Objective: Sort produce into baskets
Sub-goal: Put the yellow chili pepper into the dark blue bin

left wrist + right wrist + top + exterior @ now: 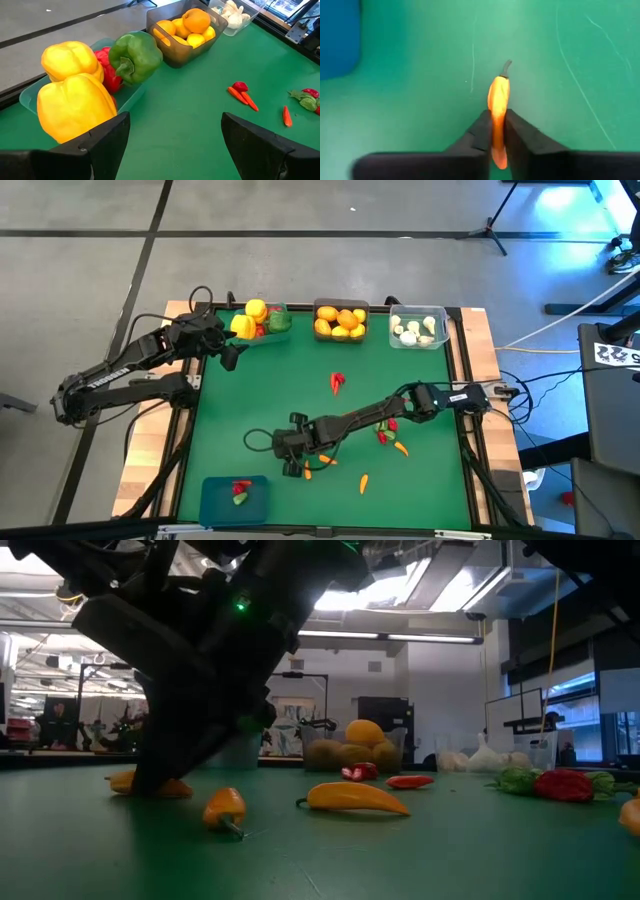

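High view shows the green surface point(300, 360) with three baskets in a row along its far edge and a fourth, the blue basket point(233, 500), at the near left corner. Taking the dark grey basket point(341, 321) in the middle of that row as landmark: it holds oranges and lemons; the teal basket point(262, 322) stands to its left, piled with yellow, red and green peppers; the clear basket point(418, 326) stands to its right, holding white garlic bulbs.

The right claw point(296, 467) is down at the surface, well in front of the grey basket and slightly to its left, near the blue basket. In the right wrist view its fingers point(482, 131) are pressed narrow on both sides of a small orange pepper point(498, 107), whose stem end sticks out beyond the tips; the pepper lies against the green surface.

The left claw point(228, 356) hovers just in front of the teal basket, left of the grey basket. Its fingers point(107, 137) stand wide apart with nothing between them.

Loose produce lies in front of the grey basket: a red chilli point(337, 383) nearest it, then a cluster of red, green and orange pieces point(390, 435) under the right arm, and one small orange piece point(364, 483) nearer the front edge. The blue basket holds a few red and green pieces.
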You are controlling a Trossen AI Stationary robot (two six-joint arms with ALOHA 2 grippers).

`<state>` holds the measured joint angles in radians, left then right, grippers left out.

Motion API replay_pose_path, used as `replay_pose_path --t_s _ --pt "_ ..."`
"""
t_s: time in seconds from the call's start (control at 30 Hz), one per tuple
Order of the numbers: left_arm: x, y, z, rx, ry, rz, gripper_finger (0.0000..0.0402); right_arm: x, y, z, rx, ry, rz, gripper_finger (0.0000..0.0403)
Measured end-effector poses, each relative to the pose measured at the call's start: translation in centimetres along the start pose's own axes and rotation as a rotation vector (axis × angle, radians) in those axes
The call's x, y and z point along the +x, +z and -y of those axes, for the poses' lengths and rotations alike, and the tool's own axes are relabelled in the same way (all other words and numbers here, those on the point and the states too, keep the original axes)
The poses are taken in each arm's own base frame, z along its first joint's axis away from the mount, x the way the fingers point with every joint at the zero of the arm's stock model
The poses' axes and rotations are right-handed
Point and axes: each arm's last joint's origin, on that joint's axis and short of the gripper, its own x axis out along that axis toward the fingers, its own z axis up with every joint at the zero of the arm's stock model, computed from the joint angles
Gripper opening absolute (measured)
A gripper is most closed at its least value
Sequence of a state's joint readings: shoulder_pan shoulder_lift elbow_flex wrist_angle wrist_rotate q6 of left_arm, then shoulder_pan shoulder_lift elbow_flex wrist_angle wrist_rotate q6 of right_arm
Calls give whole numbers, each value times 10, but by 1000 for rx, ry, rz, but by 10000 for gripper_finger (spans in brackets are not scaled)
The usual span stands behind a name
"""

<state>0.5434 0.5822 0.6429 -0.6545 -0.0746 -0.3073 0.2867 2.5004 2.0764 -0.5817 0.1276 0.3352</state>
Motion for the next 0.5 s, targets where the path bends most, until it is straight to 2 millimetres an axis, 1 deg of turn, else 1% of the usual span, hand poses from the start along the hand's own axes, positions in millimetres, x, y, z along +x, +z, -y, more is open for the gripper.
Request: replay_pose_path --t_s 0.07,0.1,0.23,0.33,0.5 --pt "0 0 0 0 0 0 308 0 1 0 4 8 4 16" --pt "0 0 0 0 0 0 308 -1 2 -1 4 10 6 10" --pt "0 0 0 0 0 0 308 -3 6 -2 8 12 20 30" --pt "0 0 0 0 0 0 308 -7 11 -3 7 11 43 36" --pt "0 0 0 3 0 -1 308 -18 28 -8 2 52 127 15"
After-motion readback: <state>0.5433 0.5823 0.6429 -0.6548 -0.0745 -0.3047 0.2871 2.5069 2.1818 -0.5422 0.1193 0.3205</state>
